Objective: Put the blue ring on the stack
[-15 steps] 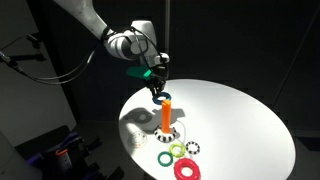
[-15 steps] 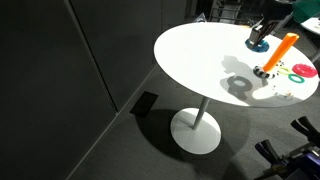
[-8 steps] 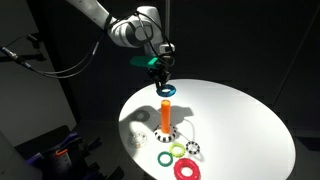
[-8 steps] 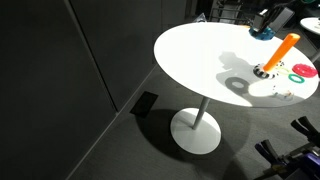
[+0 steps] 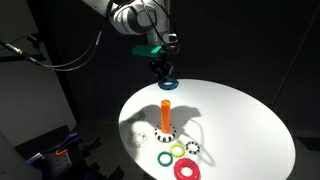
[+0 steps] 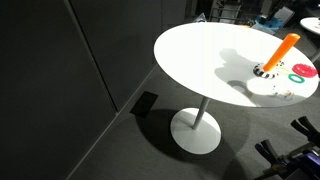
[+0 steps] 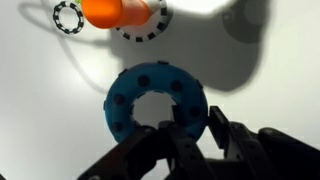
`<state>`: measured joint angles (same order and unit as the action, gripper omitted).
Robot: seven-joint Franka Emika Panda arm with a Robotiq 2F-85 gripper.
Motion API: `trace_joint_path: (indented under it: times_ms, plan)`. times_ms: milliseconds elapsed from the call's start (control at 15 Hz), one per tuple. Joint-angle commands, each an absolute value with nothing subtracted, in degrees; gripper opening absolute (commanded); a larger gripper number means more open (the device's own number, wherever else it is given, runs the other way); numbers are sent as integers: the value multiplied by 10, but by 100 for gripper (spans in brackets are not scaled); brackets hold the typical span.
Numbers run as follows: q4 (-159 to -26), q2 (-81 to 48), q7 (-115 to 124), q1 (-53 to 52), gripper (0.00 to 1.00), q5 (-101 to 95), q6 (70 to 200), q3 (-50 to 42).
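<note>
My gripper (image 5: 162,66) is shut on the blue ring (image 5: 165,85) and holds it by the rim in the air, well above the stack. In the wrist view the blue ring (image 7: 125,100) hangs flat, its near edge pinched between the fingers (image 7: 190,128). The stack is an upright orange peg (image 5: 165,114) on a black-and-white toothed base (image 5: 166,136), and it stands on the white round table (image 5: 240,125). It also shows in an exterior view (image 6: 283,50) and in the wrist view (image 7: 105,12). In that exterior view the gripper is at the top edge.
A green ring (image 5: 178,150), a red ring (image 5: 186,170), a loose black-and-white toothed ring (image 5: 194,149) and another green ring (image 5: 163,157) lie near the peg's base. The toothed ring (image 7: 68,17) shows in the wrist view. The table edge is close behind them.
My gripper has risen with the blue ring, from beside the peg's top to well above it, and has neared the top edge in one exterior view.
</note>
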<state>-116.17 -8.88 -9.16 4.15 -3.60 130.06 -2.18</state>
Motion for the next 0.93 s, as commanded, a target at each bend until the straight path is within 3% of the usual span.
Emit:
trace_joint_path:
  times_ms: [0,867]
  plan:
    - [-1155,-68,-113,47,10,-30,1262,-27]
    - [-1196,-45,-120,59,10,-49,1245,-54]
